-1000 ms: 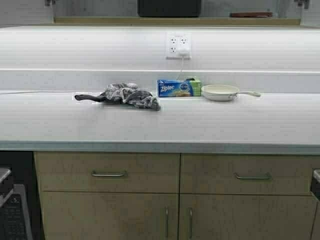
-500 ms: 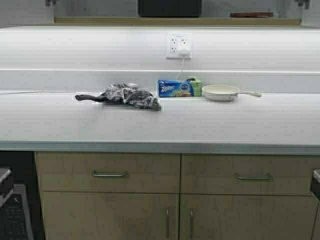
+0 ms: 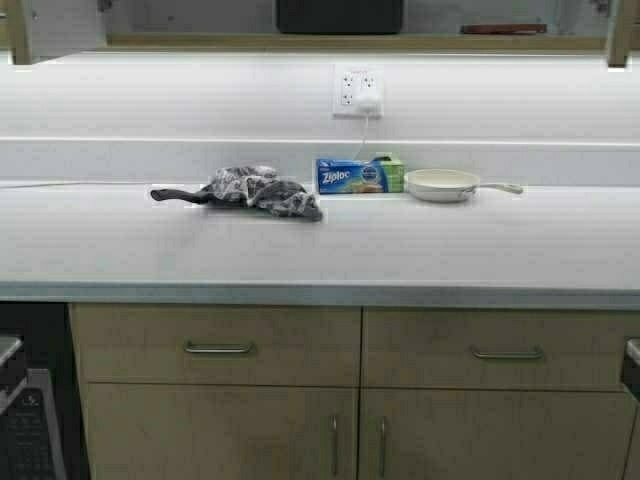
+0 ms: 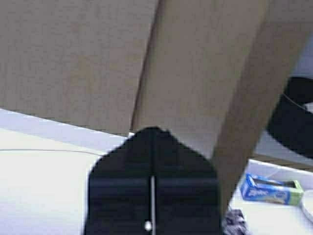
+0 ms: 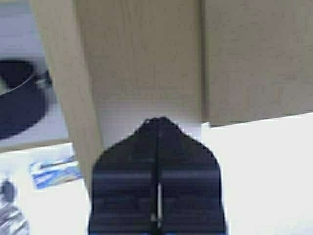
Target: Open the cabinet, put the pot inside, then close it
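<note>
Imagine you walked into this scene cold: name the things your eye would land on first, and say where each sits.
A long white countertop fills the high view, carrying a blue Ziploc bag box by the back wall, a shallow white frying pan beside it, and a crumpled grey cloth over a black pan handle. Above, the large round black pot sits inside the tan wood-grain wall cabinet, its doors swung open at both top corners.

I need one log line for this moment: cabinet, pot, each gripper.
cabinet: doors ajar | pot: inside | left gripper: shut, at left door | right gripper: shut, at right door
</note>
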`<state>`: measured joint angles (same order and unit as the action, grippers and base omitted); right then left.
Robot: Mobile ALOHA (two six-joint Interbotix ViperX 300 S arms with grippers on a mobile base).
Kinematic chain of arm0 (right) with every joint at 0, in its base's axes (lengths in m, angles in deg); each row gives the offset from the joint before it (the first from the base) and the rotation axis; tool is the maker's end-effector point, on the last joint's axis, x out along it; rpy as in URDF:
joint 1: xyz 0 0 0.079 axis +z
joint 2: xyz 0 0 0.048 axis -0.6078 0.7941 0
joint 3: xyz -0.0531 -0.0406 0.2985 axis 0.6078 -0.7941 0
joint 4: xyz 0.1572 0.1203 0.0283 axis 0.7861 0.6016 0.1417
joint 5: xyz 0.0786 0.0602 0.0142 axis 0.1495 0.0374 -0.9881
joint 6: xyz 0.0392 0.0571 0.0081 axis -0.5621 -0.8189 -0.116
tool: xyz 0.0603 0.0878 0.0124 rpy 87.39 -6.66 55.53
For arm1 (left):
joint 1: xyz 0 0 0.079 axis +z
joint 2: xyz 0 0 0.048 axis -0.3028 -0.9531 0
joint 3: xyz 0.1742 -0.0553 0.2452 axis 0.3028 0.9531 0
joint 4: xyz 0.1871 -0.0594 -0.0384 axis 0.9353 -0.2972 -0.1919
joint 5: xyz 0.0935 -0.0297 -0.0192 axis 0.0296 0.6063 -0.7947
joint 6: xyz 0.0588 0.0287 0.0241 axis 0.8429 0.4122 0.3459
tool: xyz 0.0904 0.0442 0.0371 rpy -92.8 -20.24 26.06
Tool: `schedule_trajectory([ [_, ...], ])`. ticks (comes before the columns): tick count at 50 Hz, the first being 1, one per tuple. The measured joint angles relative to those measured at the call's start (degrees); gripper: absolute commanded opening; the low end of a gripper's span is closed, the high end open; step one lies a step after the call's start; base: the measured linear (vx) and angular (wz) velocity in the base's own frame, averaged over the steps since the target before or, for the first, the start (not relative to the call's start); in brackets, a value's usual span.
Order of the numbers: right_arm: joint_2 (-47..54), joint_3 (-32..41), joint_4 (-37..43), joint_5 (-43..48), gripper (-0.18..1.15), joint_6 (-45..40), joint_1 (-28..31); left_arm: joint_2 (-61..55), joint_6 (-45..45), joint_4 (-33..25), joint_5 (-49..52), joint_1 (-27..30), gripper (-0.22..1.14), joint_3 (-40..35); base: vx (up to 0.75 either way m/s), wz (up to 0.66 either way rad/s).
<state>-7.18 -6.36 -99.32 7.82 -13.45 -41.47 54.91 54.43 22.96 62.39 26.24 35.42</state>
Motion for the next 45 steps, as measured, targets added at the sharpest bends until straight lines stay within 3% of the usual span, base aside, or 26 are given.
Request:
schedule_trajectory([
  [12, -13.3, -13.7, -0.7, 0.5, 0.07, 0.0, 6.2, 13.7, 2.5, 0.3, 2.2, -0.5, 0.04, 11.2, 0.01, 0.0],
  [23, -18.5, -21.8, -0.6, 0.5, 0.07, 0.1, 9.4, 9.8, 6.8, 0.4, 3.8, -3.0, 0.04, 8.7, 0.03, 0.01],
  [34, -14.3, -17.2, -0.7, 0.4, 0.07, 0.2, 12.3, -0.3, 6.9, 0.4, 3.3, -11.4, 0.04, 0.7, 0.04, 0.0],
  [45, -8.1, -8.5, -0.7, -0.8, 0.07, 0.2, 13.5, -9.2, 6.6, -0.4, 2.0, -13.6, 0.04, -6.8, 0.08, 0.01],
])
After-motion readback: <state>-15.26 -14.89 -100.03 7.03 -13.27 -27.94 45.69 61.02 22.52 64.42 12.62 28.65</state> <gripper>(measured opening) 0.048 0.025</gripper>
